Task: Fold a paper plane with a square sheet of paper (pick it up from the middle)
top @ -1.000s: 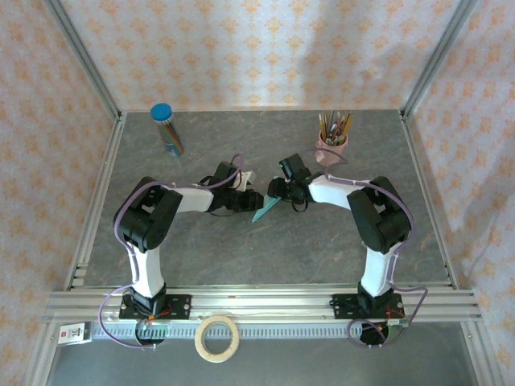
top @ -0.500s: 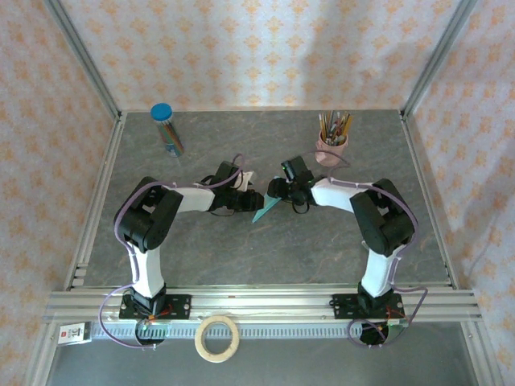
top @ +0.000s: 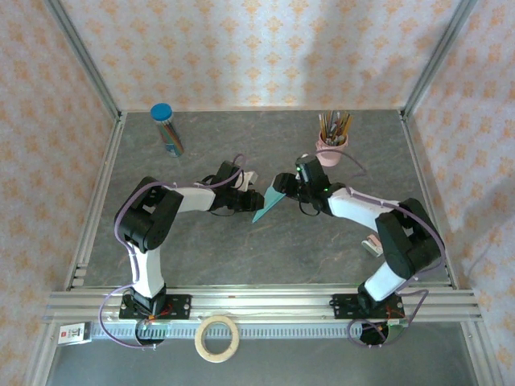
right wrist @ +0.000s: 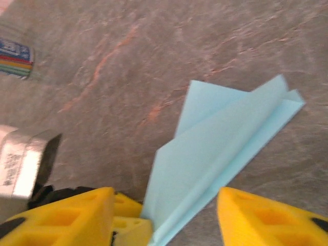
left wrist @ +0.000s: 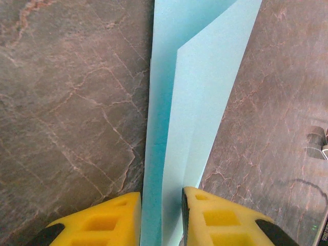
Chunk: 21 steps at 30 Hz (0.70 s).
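The paper plane (top: 265, 207) is a narrow dart of folded light turquoise paper, held tilted just above the table's middle. In the left wrist view its layered folds (left wrist: 205, 77) run up from between my yellow fingers. My left gripper (top: 254, 199) (left wrist: 161, 197) is shut on its lower end. In the right wrist view the paper (right wrist: 225, 138) fans out between my right fingers. My right gripper (top: 283, 186) (right wrist: 165, 205) is open, one finger on each side of the paper and apart from it. The left gripper's yellow fingertips (right wrist: 128, 225) show beside the paper's base.
A blue-capped tube of coloured pencils (top: 166, 129) stands at the back left. A pink cup of pencils (top: 331, 145) stands at the back right, close behind the right gripper. A tape roll (top: 218, 338) lies on the near rail. A small white object (top: 372, 244) lies by the right arm.
The right arm's elbow has swung out to the right and toward the near edge, and its gripper has shifted slightly right at the paper's upper end. The left arm and the paper have stayed put.
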{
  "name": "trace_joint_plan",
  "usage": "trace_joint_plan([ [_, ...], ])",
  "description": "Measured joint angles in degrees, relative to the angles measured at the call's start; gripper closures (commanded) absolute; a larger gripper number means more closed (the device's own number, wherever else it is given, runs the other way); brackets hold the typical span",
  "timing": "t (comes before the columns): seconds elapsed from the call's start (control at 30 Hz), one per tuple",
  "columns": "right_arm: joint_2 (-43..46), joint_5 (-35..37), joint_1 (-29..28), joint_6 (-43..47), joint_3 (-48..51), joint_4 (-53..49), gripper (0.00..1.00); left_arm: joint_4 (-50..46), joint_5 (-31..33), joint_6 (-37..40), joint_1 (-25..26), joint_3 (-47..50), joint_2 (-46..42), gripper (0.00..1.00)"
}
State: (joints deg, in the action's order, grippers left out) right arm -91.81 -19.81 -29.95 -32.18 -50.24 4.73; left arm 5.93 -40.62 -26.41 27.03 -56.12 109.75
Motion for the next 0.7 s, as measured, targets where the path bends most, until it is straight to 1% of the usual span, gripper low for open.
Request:
trace_joint_plan([
  [0.1,-1.09,-3.5,-0.17,-0.24,0.0,2.47,0.65,-0.02,0.0,0.0,0.0,0.02,0.0,0.74],
  [0.2,-3.45,-6.08,-0.55,-0.76,-0.22,4.48,0.69,-0.02,0.0,0.0,0.0,0.02,0.0,0.74],
  [0.47,-9.38,-8.52,-0.76,-1.01,-2.27,5.18,0.73,-0.39,0.09,0.94,0.07,-0.13,0.07,0.74],
  [0.7,-10.36,-7.89,-0.76,-0.79,-3.5,4.98,0.75,-2.25,0.52,1.84,0.26,-1.18,0.35,0.74],
])
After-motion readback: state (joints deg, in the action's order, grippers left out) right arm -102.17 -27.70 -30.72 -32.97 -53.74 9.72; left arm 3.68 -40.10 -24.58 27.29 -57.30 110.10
